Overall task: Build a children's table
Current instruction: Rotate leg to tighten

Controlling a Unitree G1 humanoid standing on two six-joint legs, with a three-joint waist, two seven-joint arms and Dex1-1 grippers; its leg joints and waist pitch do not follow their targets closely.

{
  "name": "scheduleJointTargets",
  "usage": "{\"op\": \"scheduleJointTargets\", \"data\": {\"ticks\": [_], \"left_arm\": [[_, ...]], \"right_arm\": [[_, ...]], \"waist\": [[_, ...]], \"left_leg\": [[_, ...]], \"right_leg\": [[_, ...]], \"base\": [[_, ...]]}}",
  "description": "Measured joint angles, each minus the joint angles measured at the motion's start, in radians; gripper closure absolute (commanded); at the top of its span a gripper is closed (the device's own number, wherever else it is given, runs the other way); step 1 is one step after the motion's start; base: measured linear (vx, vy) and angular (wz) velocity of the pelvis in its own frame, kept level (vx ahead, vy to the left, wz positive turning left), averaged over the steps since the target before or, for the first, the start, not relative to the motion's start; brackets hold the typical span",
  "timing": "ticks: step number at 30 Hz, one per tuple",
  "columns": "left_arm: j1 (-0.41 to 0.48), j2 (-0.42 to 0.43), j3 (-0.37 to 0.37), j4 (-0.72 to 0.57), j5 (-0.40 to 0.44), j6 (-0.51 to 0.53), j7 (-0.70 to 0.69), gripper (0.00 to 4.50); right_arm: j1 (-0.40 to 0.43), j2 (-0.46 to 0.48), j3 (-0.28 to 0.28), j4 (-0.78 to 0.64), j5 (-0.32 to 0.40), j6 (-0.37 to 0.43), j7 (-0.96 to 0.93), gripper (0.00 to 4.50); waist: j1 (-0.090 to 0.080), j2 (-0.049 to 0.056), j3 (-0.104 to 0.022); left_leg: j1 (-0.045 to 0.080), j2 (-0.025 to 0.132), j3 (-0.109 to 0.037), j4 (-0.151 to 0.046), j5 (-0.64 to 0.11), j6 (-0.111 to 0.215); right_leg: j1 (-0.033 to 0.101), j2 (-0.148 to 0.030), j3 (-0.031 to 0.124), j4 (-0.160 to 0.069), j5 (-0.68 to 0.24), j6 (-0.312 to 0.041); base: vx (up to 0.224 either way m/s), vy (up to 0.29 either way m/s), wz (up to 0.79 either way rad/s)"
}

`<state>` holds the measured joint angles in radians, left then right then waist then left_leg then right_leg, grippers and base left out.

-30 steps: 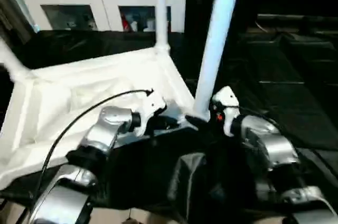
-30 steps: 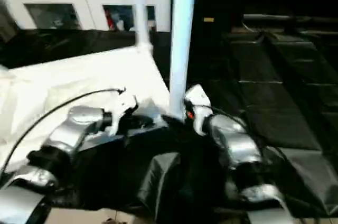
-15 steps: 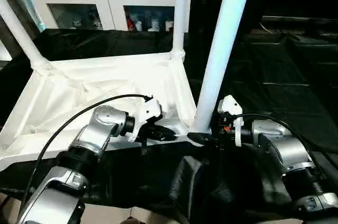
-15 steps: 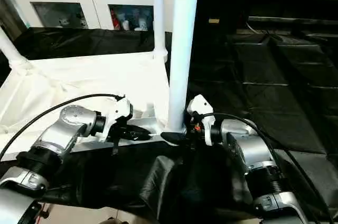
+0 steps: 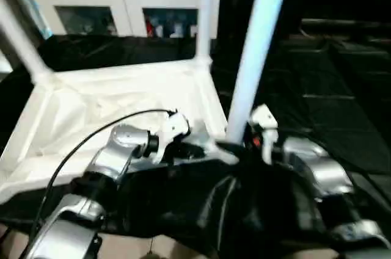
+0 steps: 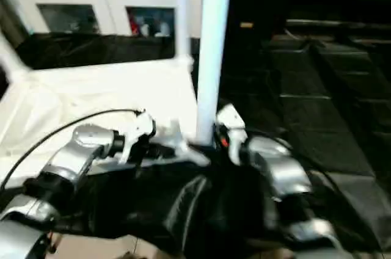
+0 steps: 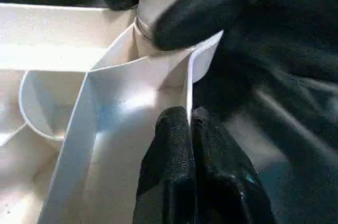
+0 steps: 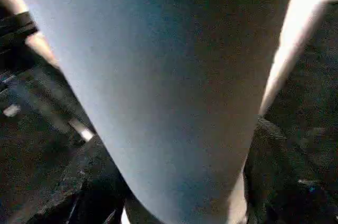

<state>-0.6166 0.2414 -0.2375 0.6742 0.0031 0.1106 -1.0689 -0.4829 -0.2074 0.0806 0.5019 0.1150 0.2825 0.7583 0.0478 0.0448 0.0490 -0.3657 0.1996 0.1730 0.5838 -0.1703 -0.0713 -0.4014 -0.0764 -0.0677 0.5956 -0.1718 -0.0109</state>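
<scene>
The children's table (image 5: pixel 110 112) lies upside down across the left and centre of the head view on black sheeting, ribbed underside up, with legs rising at the upper left, upper centre and, nearest, just right of centre. The left gripper (image 7: pixel 189 123) is pinched closed on the thin rim wall beside the near corner socket (image 7: pixel 158 28). The right gripper (image 5: pixel 235 148) is at the base of the near leg (image 5: pixel 253 57), apparently clasping it, though blur makes its hold uncertain. If that leg is not fully seated, a sideways push could tilt it, jam the socket, or drag the tabletop against the left gripper's thin-rim hold.
</scene>
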Motion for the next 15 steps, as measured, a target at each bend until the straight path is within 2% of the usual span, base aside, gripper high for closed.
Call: {"op": "scheduleJointTargets", "data": {"ticks": [2,5,8,11,12,13,15], "left_arm": [[-0.040,-0.048,0.017,0.053,0.019,0.017,0.101,4.50],[-0.051,-0.084,0.024,0.072,0.023,0.029,0.170,4.50],[-0.064,-0.104,0.030,0.091,0.025,0.030,0.221,4.50],[-0.064,-0.107,0.036,0.090,0.027,0.030,0.226,4.50],[-0.064,-0.107,0.037,0.090,0.027,0.030,0.223,4.50],[-0.064,-0.106,0.039,0.090,0.027,0.029,0.218,4.50],[-0.064,-0.100,0.039,0.090,0.027,0.023,0.199,4.50]], "right_arm": [[-0.052,0.062,-0.041,0.062,-0.018,0.012,-0.169,1.95],[-0.074,0.098,-0.065,0.097,-0.030,0.010,-0.288,1.95],[-0.111,0.125,-0.073,0.154,-0.041,-0.031,-0.369,1.95],[-0.112,0.131,-0.073,0.176,-0.044,-0.077,-0.379,1.95],[-0.112,0.131,-0.073,0.176,-0.044,-0.079,-0.376,1.40],[-0.112,0.130,-0.075,0.176,-0.044,-0.080,-0.367,1.26],[-0.108,0.124,-0.076,0.170,-0.043,-0.078,-0.327,1.26]], "waist": [[-0.009,0.000,0.000],[-0.015,0.000,0.000],[-0.017,0.002,-0.001],[-0.016,0.002,-0.001],[-0.016,0.002,-0.001],[-0.016,0.002,-0.001],[-0.016,0.002,-0.001]], "left_leg": [[0.000,0.000,0.000,0.001,0.000,0.000],[0.000,-0.001,0.000,0.000,0.000,0.000],[0.000,-0.001,0.000,0.000,0.000,0.000],[0.000,-0.001,0.000,-0.002,0.000,0.000],[0.000,-0.001,0.000,-0.003,0.000,0.000],[0.000,-0.001,0.000,-0.004,0.000,0.000],[-0.001,-0.001,0.000,-0.005,0.000,0.000]], "right_leg": [[0.000,0.000,0.000,0.000,0.000,0.000],[0.000,0.000,0.001,0.000,0.000,0.000],[0.000,0.000,0.000,0.000,0.001,0.000],[0.000,0.000,0.000,0.000,0.003,-0.004],[0.000,0.000,0.000,0.000,0.003,-0.004],[0.000,0.000,0.000,0.000,0.003,-0.004],[-0.001,0.000,0.000,0.000,0.003,-0.004]], "base": [[0.000,0.000,0.00],[0.000,0.000,0.00],[0.000,0.000,0.00],[0.000,0.000,0.00],[0.000,0.000,0.00],[0.000,0.000,0.00],[0.000,0.000,0.00]]}}
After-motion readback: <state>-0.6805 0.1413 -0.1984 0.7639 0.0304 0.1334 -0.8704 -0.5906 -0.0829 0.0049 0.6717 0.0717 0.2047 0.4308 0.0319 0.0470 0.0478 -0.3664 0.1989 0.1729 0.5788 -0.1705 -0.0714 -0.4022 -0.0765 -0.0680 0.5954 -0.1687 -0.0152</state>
